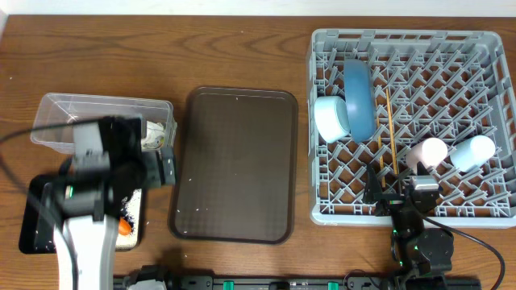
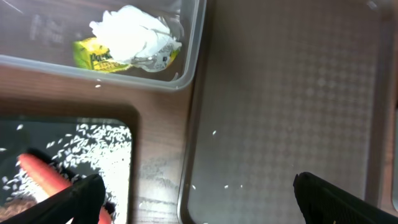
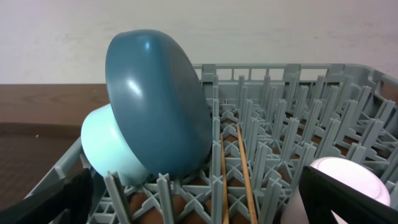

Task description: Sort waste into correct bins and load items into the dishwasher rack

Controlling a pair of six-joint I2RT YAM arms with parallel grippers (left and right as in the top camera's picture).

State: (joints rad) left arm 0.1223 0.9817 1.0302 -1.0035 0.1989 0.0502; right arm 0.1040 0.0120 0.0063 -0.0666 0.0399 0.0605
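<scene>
The crumpled white tissue (image 2: 134, 34) and the yellow-green wrapper (image 2: 93, 56) lie in the clear tub (image 1: 97, 109). The black tray (image 1: 32, 229) holds rice grains (image 2: 93, 149) and the orange carrot (image 2: 40, 177); the brown lump is not discernible. My left gripper (image 2: 199, 208) is open and empty, hovering over the gap between the black tray and the serving tray. In the grey rack (image 1: 484, 80) are the blue plate (image 1: 360, 97), pale blue bowl (image 1: 329, 118), chopsticks (image 1: 385, 121), pink cup (image 1: 426, 153) and light-blue cup (image 1: 473, 151). My right gripper (image 3: 199, 211) is open and empty at the rack's near edge.
The dark brown serving tray (image 1: 234, 165) lies between the bins and the rack, with a few stray rice grains (image 2: 214, 132) on its near left part. My left arm (image 1: 89, 201) covers part of the tub and the black tray in the overhead view.
</scene>
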